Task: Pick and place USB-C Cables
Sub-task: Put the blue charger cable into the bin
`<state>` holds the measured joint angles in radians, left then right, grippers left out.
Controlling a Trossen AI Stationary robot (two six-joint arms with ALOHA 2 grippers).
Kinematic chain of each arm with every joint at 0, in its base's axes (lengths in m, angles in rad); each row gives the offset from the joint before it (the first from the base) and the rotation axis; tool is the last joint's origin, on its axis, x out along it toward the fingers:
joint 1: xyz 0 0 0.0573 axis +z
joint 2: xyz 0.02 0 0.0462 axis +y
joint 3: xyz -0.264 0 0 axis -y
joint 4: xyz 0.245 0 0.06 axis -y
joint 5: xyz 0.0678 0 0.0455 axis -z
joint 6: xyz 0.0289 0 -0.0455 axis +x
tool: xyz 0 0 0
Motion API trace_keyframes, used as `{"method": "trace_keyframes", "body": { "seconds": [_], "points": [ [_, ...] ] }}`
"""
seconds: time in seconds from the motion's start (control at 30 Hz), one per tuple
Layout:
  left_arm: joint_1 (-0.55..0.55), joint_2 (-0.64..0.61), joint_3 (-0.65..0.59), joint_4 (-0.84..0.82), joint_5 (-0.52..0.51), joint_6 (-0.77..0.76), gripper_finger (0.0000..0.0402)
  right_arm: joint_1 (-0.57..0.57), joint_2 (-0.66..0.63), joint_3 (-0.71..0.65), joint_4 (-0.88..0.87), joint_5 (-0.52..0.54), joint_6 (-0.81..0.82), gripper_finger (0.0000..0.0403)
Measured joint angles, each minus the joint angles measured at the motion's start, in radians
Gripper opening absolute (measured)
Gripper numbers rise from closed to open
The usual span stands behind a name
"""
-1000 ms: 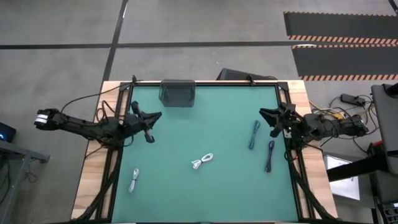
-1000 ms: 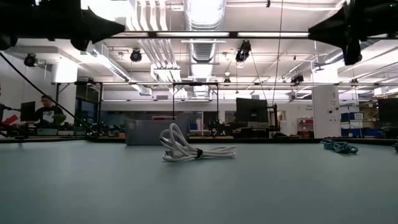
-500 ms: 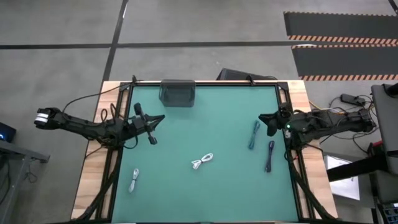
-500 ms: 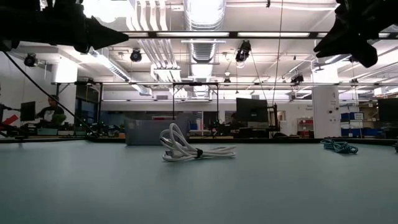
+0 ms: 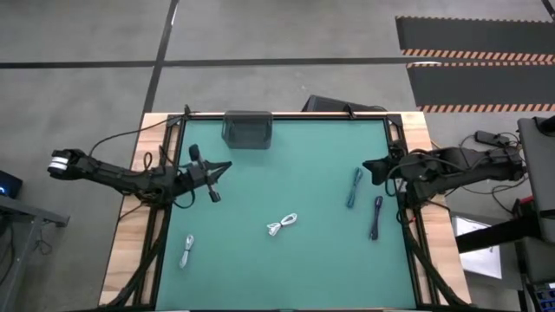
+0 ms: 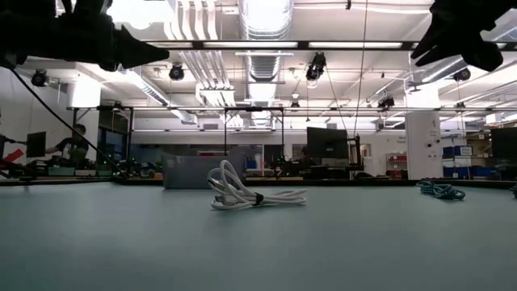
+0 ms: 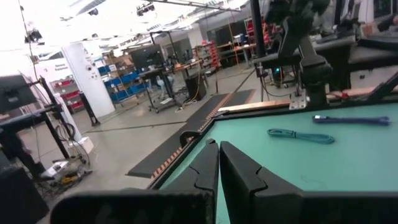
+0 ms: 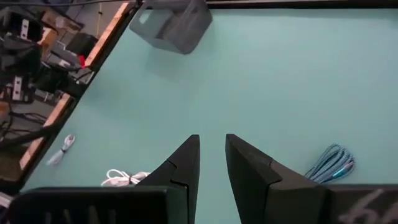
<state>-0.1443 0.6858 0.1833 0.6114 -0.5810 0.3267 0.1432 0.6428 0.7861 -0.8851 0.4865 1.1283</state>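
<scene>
From above, the green table [image 5: 286, 186] bears four cable bundles, spread apart so each is easy to pick: white cable [image 5: 282, 224] at centre, pale grey cable [image 5: 186, 251] at 7 o'clock, grey-blue cable [image 5: 355, 187] and dark purple cable [image 5: 375, 217] at 3 o'clock. The grey bin [image 5: 247, 130] at 12 o'clock looks empty.

Level view: the white cable lies untouched.

Wrist views: left gripper [image 7: 217, 163] nearly clenched, right gripper [image 8: 211, 152] slightly parted; both grasp nothing.

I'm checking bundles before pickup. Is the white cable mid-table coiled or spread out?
Coiled. The white cable lies looped in a small bundle, cinched by a tie, flat on the mat.
</scene>
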Motion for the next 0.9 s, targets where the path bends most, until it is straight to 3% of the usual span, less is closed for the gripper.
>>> {"method": "trace_keyframes", "body": {
  "seconds": [0.13, 0.47, 0.9],
  "points": [
    [0.0, 0.0, 0.0, 0.002, 0.0, 0.074, 0.0, -0.007, 0.054, 0.015, 0.001, -0.04, 0.06, 0.0068],
    [0.0, 0.0, 0.0, 0.007, 0.0, 0.081, 0.0, -0.048, 0.259, 0.045, -0.017, -0.178, 0.137, 0.0068],
    [0.0, -0.014, 0.0, 0.009, 0.0, 0.082, 0.0, -0.111, 0.429, 0.168, -0.33, -0.381, 0.207, 0.0068]
  ]
}}
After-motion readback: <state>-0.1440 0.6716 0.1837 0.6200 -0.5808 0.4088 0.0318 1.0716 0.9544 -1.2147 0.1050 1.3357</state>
